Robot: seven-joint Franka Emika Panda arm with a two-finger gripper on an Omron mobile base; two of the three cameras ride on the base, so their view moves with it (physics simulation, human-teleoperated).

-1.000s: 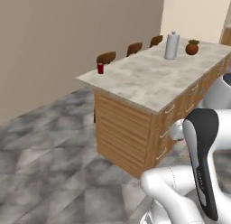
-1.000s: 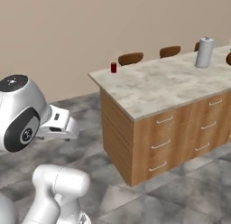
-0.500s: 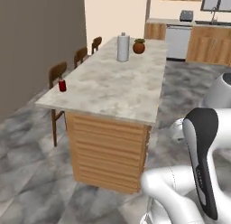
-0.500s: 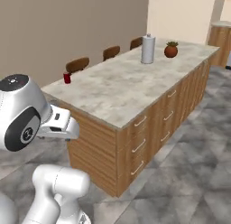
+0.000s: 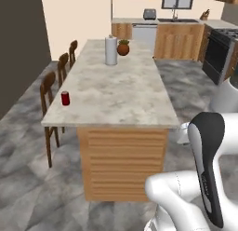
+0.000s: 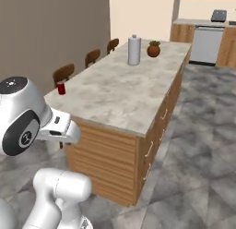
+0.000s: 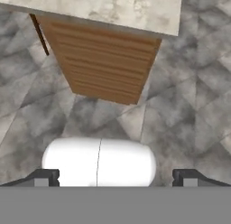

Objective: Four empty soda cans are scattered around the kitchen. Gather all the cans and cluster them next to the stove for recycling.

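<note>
High above the floor in the hand view, the tool point(image 7: 115, 178) hangs with its fingertips point(image 7: 45, 177) spread wide, holding nothing, above grey tile before the bench's point(image 5: 121, 95) slatted wooden end. Further on, a red soda can point(image 5: 65, 98) stands near the bench's left edge beside the chairs point(image 5: 49, 88), with open tabletop around it. Farthest, the left base view alone shows the black stove point(image 5: 218, 53) at the right wall, across open floor.
</note>
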